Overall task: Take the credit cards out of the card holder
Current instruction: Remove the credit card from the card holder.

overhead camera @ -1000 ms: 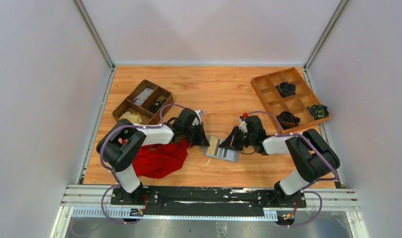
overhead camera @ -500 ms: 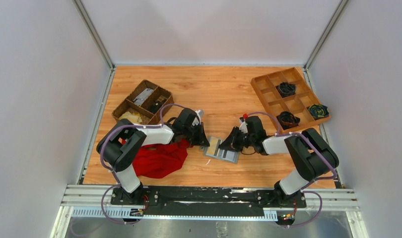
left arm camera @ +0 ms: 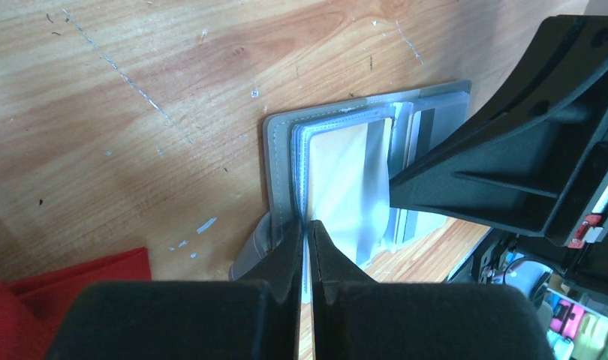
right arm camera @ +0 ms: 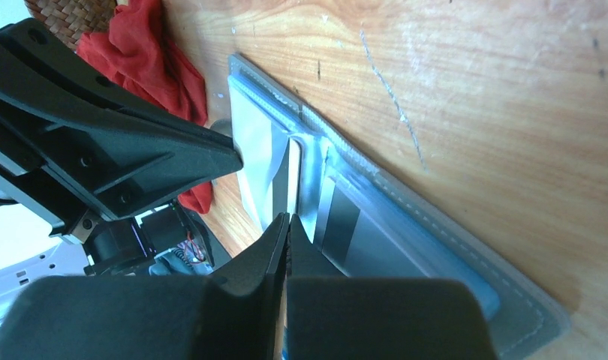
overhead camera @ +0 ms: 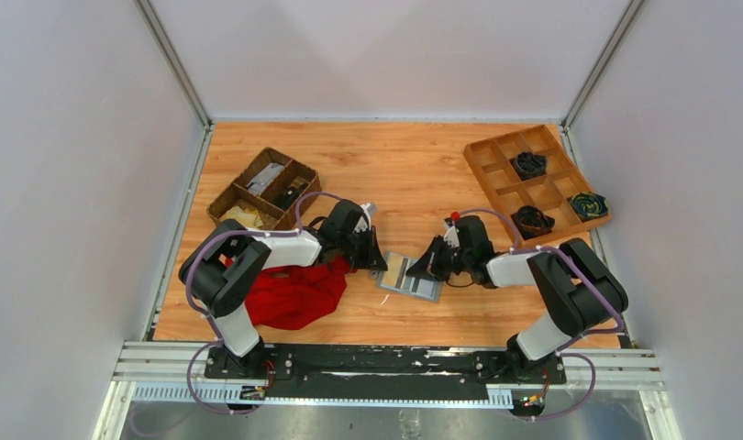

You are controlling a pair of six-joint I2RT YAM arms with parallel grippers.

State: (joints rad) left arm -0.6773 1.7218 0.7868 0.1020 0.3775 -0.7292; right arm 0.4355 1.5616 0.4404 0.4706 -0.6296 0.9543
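The grey card holder (overhead camera: 410,276) lies open on the wood between the two arms. My left gripper (overhead camera: 379,263) is shut on its left edge; in the left wrist view the jaws (left arm camera: 307,231) pinch the grey edge and clear sleeve of the card holder (left arm camera: 282,161). A tan credit card (left arm camera: 338,169) sits under the clear sleeve. My right gripper (overhead camera: 423,268) is at the holder's middle. In the right wrist view it (right arm camera: 287,219) is shut on the thin tan edge of the credit card (right arm camera: 293,172) that stands out of a slot of the card holder (right arm camera: 406,225).
A red cloth (overhead camera: 294,291) lies left of the holder, under the left arm. A dark wicker basket (overhead camera: 263,189) stands at the back left. A wooden compartment tray (overhead camera: 536,183) with dark items stands at the back right.
Almost nothing: both grippers stay shut at the holder, and the right wrist has shifted only very slightly.
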